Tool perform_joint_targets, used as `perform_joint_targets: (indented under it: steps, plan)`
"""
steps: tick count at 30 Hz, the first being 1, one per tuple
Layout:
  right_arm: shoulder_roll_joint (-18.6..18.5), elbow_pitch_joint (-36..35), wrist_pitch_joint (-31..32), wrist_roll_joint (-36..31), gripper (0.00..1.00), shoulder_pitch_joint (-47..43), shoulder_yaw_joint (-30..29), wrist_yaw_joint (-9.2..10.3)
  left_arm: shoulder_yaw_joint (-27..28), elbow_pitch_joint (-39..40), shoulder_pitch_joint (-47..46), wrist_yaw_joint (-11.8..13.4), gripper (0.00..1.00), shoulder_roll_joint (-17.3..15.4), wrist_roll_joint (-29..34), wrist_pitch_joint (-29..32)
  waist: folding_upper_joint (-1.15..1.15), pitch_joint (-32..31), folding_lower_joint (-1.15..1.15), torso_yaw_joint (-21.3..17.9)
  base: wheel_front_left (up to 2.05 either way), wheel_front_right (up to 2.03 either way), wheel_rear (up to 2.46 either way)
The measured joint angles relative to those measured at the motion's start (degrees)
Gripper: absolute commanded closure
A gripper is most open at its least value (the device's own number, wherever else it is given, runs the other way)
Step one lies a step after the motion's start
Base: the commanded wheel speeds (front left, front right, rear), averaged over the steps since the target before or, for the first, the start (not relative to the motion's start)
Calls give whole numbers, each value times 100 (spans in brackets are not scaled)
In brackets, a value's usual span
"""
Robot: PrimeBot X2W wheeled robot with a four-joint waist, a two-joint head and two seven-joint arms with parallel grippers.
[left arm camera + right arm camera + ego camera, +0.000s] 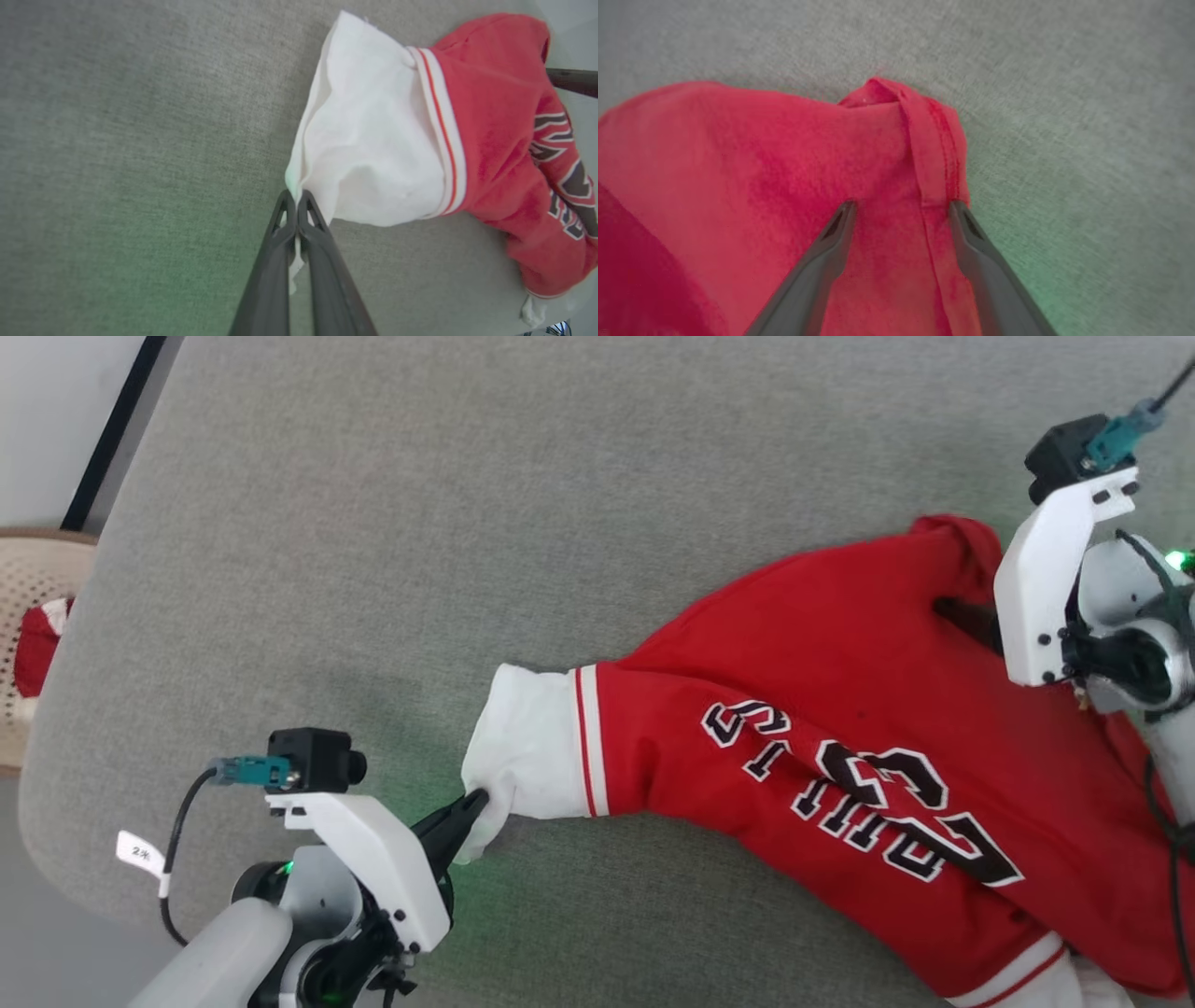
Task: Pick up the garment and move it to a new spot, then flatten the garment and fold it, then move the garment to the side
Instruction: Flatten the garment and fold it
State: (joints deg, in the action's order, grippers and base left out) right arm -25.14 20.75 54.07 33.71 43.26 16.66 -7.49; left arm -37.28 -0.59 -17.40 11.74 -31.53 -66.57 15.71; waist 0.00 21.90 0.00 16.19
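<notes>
Nearest the robot, along the front of the grey fabric tabletop, the garment is lying in a slanting, rumpled band — a red jersey with black, white-outlined lettering running across its body and a white short sleeve joined to the red by a red-and-white striped band. That sleeve is reaching toward the robot's left, while a second white sleeve is peeking out at the lower right edge of the head view.

The left claw is pinching the free corner of the near sleeve, its two dark fingers pressed fully together with a sliver of white cloth between them. Farther off, the right claw is standing spread wide over a red corner of the garment, gripping nothing; whether its tips are touching the cloth I cannot tell.

The left wrist view is showing the pinch up close, where the head view is giving just a dark tip at the sleeve. The right wrist view is showing a stitched, turned-over edge band between the spread fingers — in the head view that arm's white wrist bracket is standing in front of them. Beyond the tabletop's rounded left corner, the head view is taking in a woven basket.
</notes>
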Motion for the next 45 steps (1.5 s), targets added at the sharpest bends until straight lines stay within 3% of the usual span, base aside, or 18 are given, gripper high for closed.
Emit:
perform_joint_targets:
  steps: [8,9,10,16,22,24,30,36,45]
  plan:
    - [-168,925,726,387,0,683,602,-2,-78,-253,-213,-144,100,171,9,7,0,166,0,220,0,0,0]
    - [-176,1012,781,414,35,752,654,-2,-80,-276,-237,-168,100,187,9,18,0,167,0,228,0,0,0]
    - [-178,1101,813,453,100,820,698,-3,-83,-303,-253,-170,100,197,9,20,0,164,0,227,0,0,0]
    - [-232,1314,501,513,100,1020,873,0,-4,-363,-491,-188,100,68,2,180,0,113,0,132,0,0,0]
    - [-424,965,107,875,100,1049,1135,-1,224,-231,-1074,-104,100,-393,75,511,0,-27,0,-91,0,0,0]
    - [-542,719,-101,1013,100,1166,1125,-1,349,-218,-1492,-62,100,-676,196,759,0,-102,0,-243,0,0,0]
    - [-649,442,-432,1124,100,1375,921,-1,526,-298,-2571,-122,100,-1027,322,1270,0,-281,0,-555,0,0,0]
    - [-604,229,-580,1134,100,1621,673,-1,566,-690,-3712,-336,100,-1122,594,1605,0,-482,0,-844,0,0,0]
    - [-528,102,-728,966,100,1847,299,-1,417,-1410,-4760,-597,100,-978,884,1893,0,-778,0,-1136,0,0,0]
